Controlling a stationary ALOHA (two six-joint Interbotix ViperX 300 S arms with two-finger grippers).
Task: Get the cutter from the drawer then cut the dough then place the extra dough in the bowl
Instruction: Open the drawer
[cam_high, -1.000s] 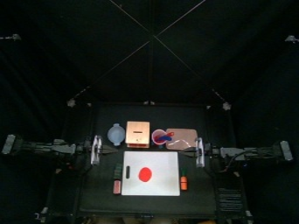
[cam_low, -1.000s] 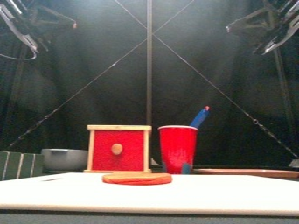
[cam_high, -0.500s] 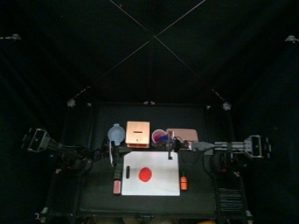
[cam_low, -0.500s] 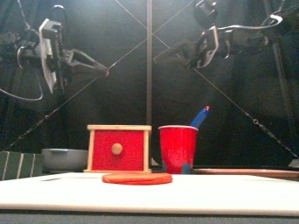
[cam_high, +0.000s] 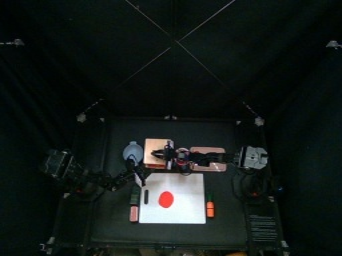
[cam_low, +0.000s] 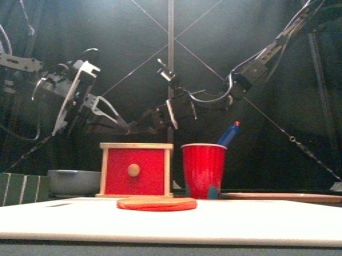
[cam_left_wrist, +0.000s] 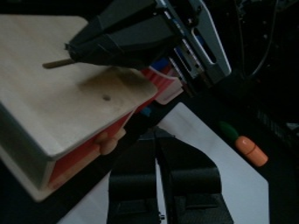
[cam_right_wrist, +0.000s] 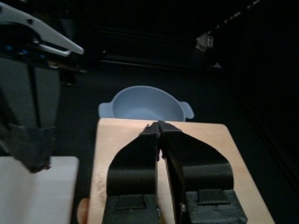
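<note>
Black curtains are seen behind the bench (cam_high: 114, 225), where the red dough (cam_high: 167, 199) lies flat on the white cutting board (cam_high: 187, 215) in the lower middle of the top view. The wooden box (cam_low: 136, 146) stands just behind it, between the blue-grey bowl (cam_low: 74, 181) and the red cup (cam_low: 203, 170), its red drawer front (cam_low: 120, 165) set flush. The right gripper (cam_right_wrist: 158, 129) is held over the box top with its jaws pressed together on nothing, and the left gripper (cam_left_wrist: 158, 138) is held before the drawer front, likewise closed and empty.
</note>
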